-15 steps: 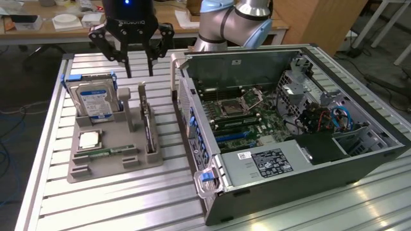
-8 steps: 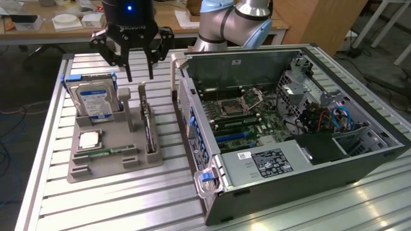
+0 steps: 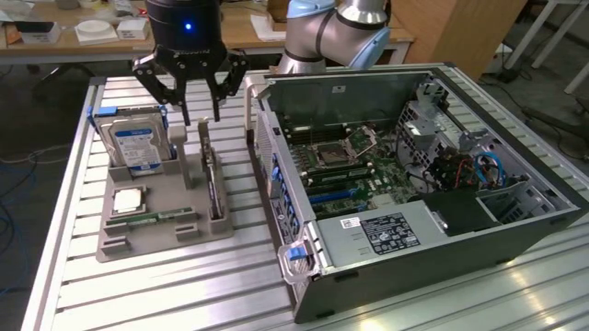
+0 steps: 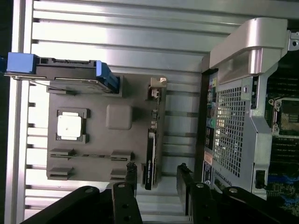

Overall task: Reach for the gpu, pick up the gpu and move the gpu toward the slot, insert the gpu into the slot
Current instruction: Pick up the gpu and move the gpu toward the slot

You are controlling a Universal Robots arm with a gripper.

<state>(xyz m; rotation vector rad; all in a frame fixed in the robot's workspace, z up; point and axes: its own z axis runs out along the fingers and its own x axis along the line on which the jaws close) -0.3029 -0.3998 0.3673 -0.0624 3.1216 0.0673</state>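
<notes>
The gpu [image 3: 212, 181] is a thin dark card standing on its edge in the grey holder [image 3: 164, 238], its silver bracket at the far end. My gripper [image 3: 201, 118] hangs open just above that bracket end, one finger on either side of the card's line, touching nothing. In the wrist view the gpu [image 4: 152, 140] runs straight toward my gripper [image 4: 156, 189], and its black fingers [image 4: 124, 203] stand wide apart. The slot [image 3: 337, 196] is a long narrow strip on the green motherboard inside the open computer case [image 3: 432, 241].
The grey holder also carries a blue-labelled hard drive [image 3: 136, 143], a square processor [image 3: 127, 200] and a memory stick [image 3: 147, 219]. The case wall [image 3: 267, 158] rises close beside the holder on the exterior view's right. Ribbed aluminium table [image 3: 184, 289] lies all around.
</notes>
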